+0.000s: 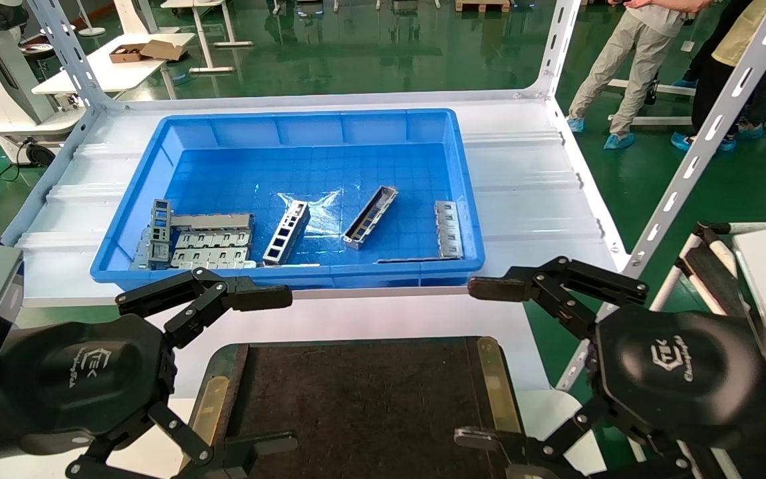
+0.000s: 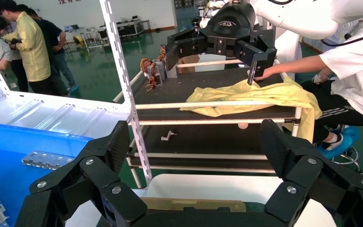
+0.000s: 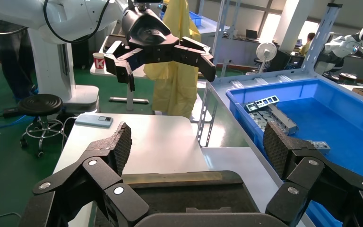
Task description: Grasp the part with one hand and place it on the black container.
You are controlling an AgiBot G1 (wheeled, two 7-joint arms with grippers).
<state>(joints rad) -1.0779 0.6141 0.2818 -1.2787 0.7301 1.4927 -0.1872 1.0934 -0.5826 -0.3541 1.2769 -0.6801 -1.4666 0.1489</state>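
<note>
The part [image 1: 370, 217], a narrow grey metal trough, lies at a slant on the floor of the blue bin, right of middle. It also shows in the left wrist view. The black container [image 1: 356, 406], a flat dark tray with brass strips along both sides, sits just in front of me, with its near corner in the right wrist view [image 3: 189, 189]. My left gripper [image 1: 286, 369] is open and empty over the tray's left edge. My right gripper [image 1: 473, 362] is open and empty over its right edge. Both are well short of the bin.
The blue bin [image 1: 130, 199] also holds a ladder-like strip [image 1: 286, 233], a slotted plate [image 1: 448, 229] and a pile of grey pieces [image 1: 190, 241]. Slotted white shelf posts [image 1: 702, 146] rise at the bin's corners. People stand at the back right. A rack with a yellow cloth [image 2: 250, 97] is to my right.
</note>
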